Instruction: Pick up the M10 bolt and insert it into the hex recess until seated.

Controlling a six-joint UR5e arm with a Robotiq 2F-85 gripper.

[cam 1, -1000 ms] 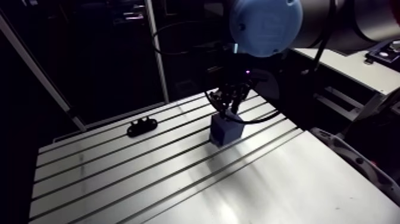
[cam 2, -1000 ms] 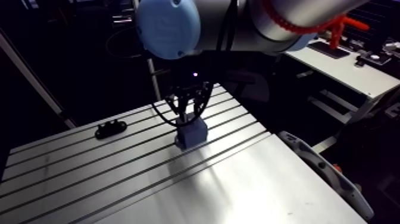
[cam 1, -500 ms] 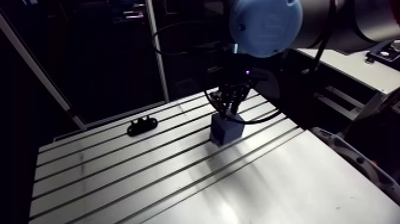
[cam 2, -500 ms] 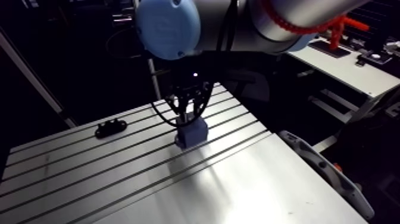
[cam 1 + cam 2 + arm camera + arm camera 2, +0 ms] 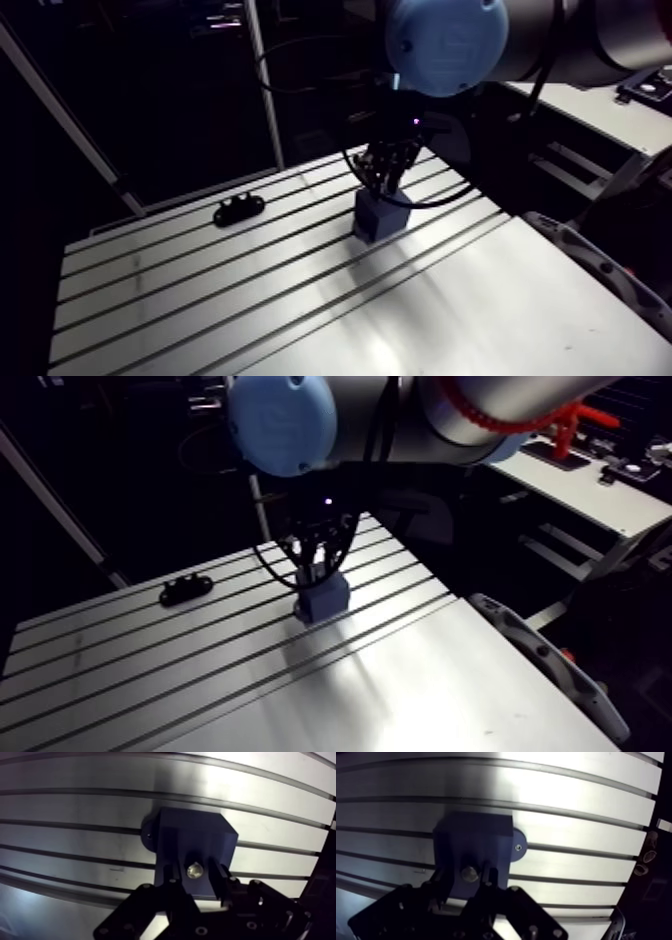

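Observation:
A dark blue block (image 5: pixel 195 837) stands on the slotted aluminium table (image 5: pixel 250 290). The end of the M10 bolt (image 5: pixel 194 870), a round metallic spot, shows in the block's top face, sunk into the recess. In the wrist view my gripper (image 5: pixel 195 868) hangs directly over it. Its two black fingers (image 5: pixel 172 883) stand on either side of the bolt with a small gap on each side, so it is open. In the arm view the gripper (image 5: pixel 385 180) sits just above the block (image 5: pixel 378 222).
A small black part (image 5: pixel 238 210) lies on the table towards its far left. A round mounting ear with a screw (image 5: pixel 518 847) sticks out from the block's base. A grey curved casing (image 5: pixel 600 270) runs along the table's right edge.
The gripper is still just above the block's top. The block and the black part have not moved.

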